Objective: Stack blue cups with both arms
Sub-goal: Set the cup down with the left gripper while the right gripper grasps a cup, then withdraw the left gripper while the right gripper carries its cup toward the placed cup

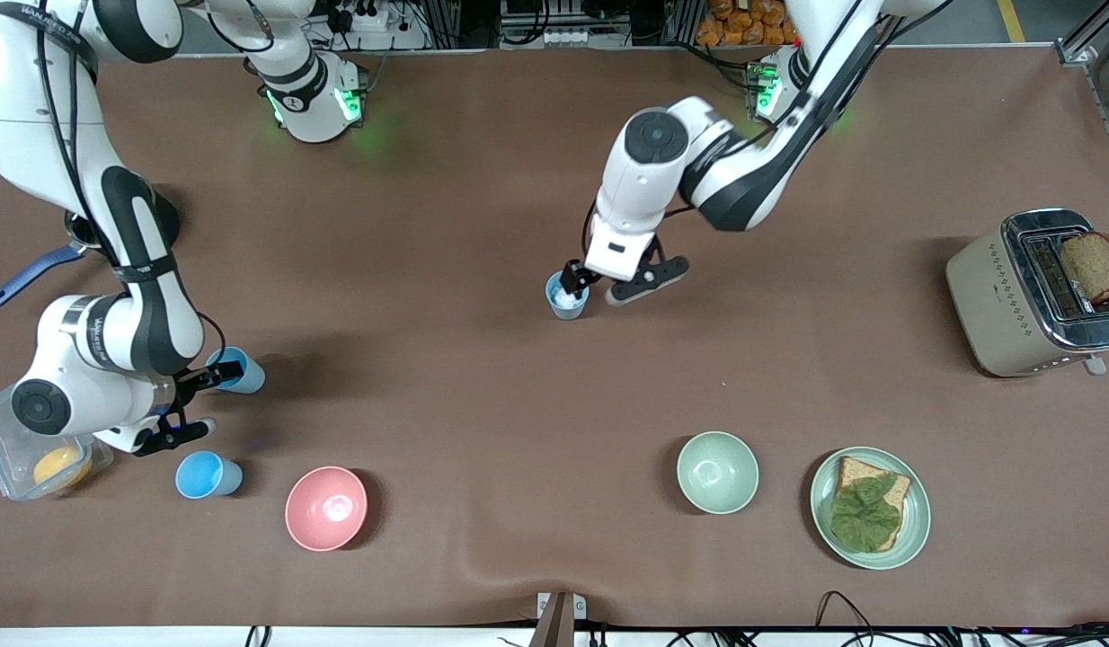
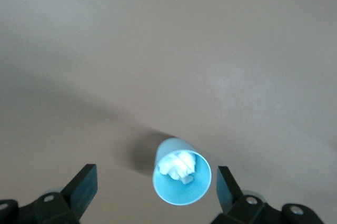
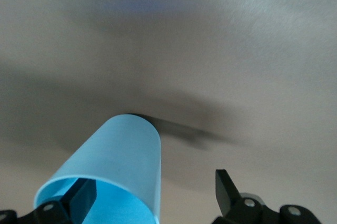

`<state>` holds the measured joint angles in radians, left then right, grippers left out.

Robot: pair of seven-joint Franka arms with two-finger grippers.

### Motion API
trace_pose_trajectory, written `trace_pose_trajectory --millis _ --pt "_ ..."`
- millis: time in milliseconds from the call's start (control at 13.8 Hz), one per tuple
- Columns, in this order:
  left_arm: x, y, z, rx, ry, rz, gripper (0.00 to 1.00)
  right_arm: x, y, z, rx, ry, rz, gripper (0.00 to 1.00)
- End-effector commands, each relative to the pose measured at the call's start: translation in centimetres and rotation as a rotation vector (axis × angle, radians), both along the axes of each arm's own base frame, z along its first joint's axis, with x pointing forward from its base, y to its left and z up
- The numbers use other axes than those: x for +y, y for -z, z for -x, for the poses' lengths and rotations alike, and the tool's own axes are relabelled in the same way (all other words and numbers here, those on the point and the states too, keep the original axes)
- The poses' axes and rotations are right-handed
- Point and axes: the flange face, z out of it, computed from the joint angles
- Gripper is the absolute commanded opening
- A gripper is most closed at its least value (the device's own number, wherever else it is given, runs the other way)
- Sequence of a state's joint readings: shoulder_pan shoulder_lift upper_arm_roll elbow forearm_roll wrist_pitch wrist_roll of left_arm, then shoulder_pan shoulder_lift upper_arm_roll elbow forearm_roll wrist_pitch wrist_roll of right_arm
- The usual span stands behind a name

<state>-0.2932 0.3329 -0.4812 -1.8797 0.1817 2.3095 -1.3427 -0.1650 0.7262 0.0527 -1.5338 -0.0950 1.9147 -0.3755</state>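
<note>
Front view: bent left arm's pincer (image 1: 598,286) gapes high above a paper-stuffed cup (image 1: 566,296); right pincer (image 1: 198,402) hooks another cup's rim (image 1: 237,369).

light: even, bright overhead, you see soft shadows on the brown matte table (image 1: 483,404) | glare: chrome-topped beige toaster (image 1: 1031,296) | focus: both wrist views soft, front view sharp

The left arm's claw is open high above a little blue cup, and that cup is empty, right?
Not quite. The left claw is open high above the small light-blue plastic cup, but the cup is not empty: something white and crumpled sits inside it. The left wrist view shows it.
</note>
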Motion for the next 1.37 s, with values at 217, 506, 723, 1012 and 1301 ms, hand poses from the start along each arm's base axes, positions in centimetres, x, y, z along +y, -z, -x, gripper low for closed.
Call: trace_pose_trajectory --millis 217,506,723,1012,1301 --pt "8.2 -9.8 -4.8 -0.065 -0.050 -0.107 1.00 -1.9 0.3 0.8 0.011 -0.077 -0.047 0.00" --pt "18.1 -13.8 -9.2 -0.056 0.155 -0.183 1.00 -1.7 -0.1 0.8 0.019 -0.086 -0.052 0.00" --pt "24.9 -15.8 -11.1 -0.068 0.250 -0.166 1.00 -1.4 -1.3 0.9 0.028 -0.041 -0.107 0.00" --pt "30.0 -18.7 -11.2 -0.010 0.291 -0.153 1.00 4.5 -6.5 0.5 0.092 -0.026 -0.125 0.00" --pt "32.1 -21.7 -11.2 0.001 0.320 -0.158 1.00 18.2 -13.6 1.7 0.058 -0.106 -0.064 0.00"
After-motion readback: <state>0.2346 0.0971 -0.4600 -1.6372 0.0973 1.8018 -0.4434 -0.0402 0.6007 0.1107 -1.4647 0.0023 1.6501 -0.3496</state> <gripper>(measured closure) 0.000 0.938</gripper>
